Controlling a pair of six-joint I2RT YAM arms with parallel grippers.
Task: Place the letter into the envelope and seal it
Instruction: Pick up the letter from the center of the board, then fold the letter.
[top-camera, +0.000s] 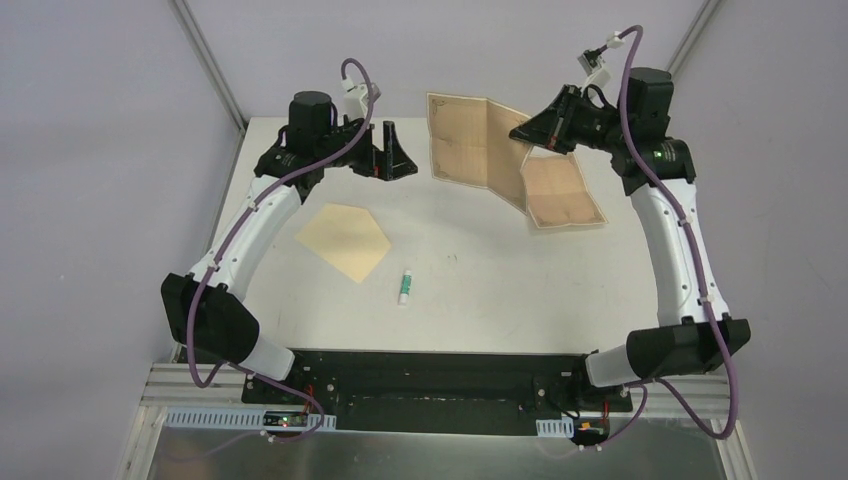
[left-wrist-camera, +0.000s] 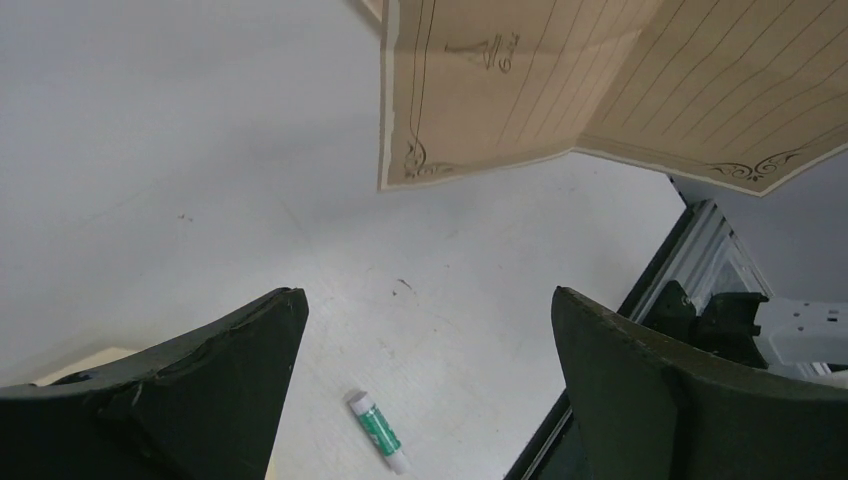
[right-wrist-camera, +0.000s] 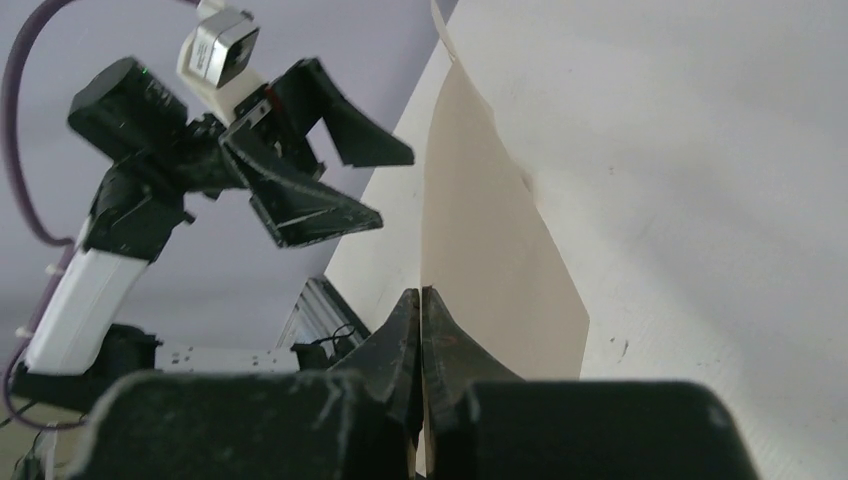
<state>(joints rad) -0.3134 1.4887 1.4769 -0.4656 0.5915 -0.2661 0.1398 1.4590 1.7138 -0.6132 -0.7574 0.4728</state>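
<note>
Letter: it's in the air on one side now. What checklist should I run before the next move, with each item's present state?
1. Right hand gripping the letter: ok, shut on its edge.
2. Left hand ready for a second grip: ok, jaws wide, holding nothing.
3. Letter folded to fit: not ok, creased but mostly spread out.
4. Envelope flat and apart from the letter: ok.
5. Envelope pocket open: cannot tell.
6. White-green tube out of the way: ok, lying apart from both papers.

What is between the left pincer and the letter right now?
Only bare white table separates the left pincer from the letter, clearest in the top view; the glue stick lies well aside.
</note>
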